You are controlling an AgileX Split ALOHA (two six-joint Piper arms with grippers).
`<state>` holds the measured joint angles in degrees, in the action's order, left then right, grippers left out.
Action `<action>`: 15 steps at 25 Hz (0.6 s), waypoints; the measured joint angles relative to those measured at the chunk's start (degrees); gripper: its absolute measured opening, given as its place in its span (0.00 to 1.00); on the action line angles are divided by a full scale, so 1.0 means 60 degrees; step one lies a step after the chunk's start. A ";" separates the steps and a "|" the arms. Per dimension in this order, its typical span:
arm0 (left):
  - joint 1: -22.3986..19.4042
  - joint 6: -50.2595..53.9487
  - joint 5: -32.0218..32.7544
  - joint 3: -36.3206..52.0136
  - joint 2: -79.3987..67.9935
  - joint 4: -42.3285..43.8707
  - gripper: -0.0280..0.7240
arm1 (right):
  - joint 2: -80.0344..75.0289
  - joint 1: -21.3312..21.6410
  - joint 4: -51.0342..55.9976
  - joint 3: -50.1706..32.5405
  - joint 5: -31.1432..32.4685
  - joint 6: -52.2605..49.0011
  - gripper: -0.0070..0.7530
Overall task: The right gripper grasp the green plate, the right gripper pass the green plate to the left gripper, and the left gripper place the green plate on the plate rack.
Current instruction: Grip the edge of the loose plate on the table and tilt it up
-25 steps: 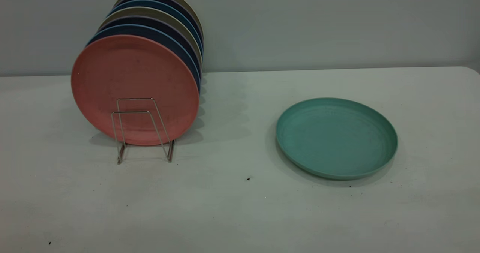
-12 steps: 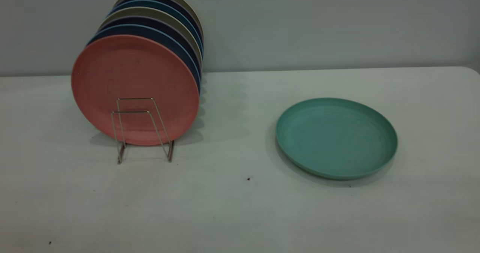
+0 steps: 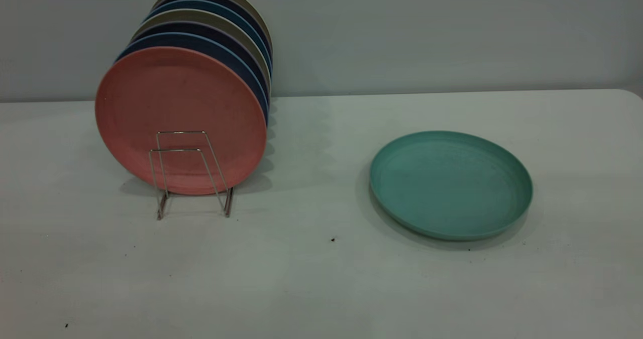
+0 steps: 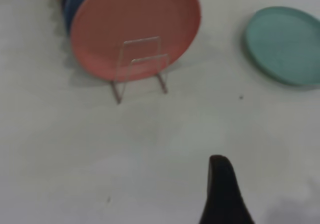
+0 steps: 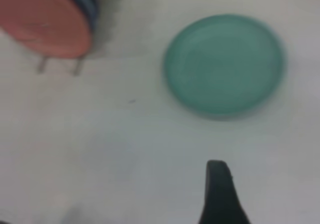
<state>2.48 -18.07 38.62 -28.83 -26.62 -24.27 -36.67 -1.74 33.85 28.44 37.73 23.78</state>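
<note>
The green plate [image 3: 450,185] lies flat on the white table, right of centre, and nothing touches it. It also shows in the left wrist view [image 4: 286,44] and the right wrist view [image 5: 224,64]. The plate rack [image 3: 188,173] stands at the left with its front wire loops bare. Neither gripper shows in the exterior view. A black part of the left gripper [image 4: 222,194] shows in the left wrist view, high above bare table and well short of the rack [image 4: 140,66]. A black part of the right gripper [image 5: 220,194] hangs above bare table, short of the plate.
A salmon-pink plate [image 3: 181,120] stands upright at the front of the rack, with several blue, dark and beige plates [image 3: 211,32] behind it. A grey wall runs behind the table [image 3: 321,278]. The table's right corner rounds off at the far right.
</note>
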 joint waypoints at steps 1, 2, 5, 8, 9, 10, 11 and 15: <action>0.0000 -0.0175 -0.0136 0.0000 -0.0130 -0.0141 0.70 | -0.0566 0.0000 0.0570 0.0000 -0.0355 0.0461 0.68; 0.0000 -0.0303 -0.0269 0.0000 -0.0228 -0.0223 0.70 | -0.1148 0.0000 0.1036 0.0000 -0.0732 0.0981 0.68; 0.0000 -0.0727 -0.0509 0.0000 -0.0287 -0.0214 0.70 | -0.2924 0.0000 0.2395 0.0207 -0.1460 0.2286 0.67; 0.0000 -0.1099 -0.0557 0.0000 -0.0287 -0.0154 0.70 | -0.4817 0.0000 0.3225 0.0817 -0.1672 0.3406 0.66; 0.0000 -0.1153 -0.0557 0.0000 -0.0287 -0.0154 0.70 | -0.5470 0.0008 0.3407 0.1122 -0.1669 0.3701 0.66; 0.0000 -0.1202 -0.0546 0.0000 -0.0287 -0.0135 0.70 | -0.6106 0.0042 0.3518 0.1465 -0.1609 0.3921 0.66; 0.0000 -0.1224 -0.0546 0.0000 -0.0287 -0.0136 0.70 | -0.6622 0.0138 0.3623 0.1784 -0.1462 0.4091 0.66; 0.0000 -0.1265 -0.0445 0.0000 -0.0287 -0.0129 0.70 | -0.8857 0.0921 0.3856 0.3299 -0.0412 0.4463 0.66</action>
<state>2.48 -25.66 35.95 -28.83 -28.34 -25.04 -89.81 3.78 56.99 48.23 35.27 50.56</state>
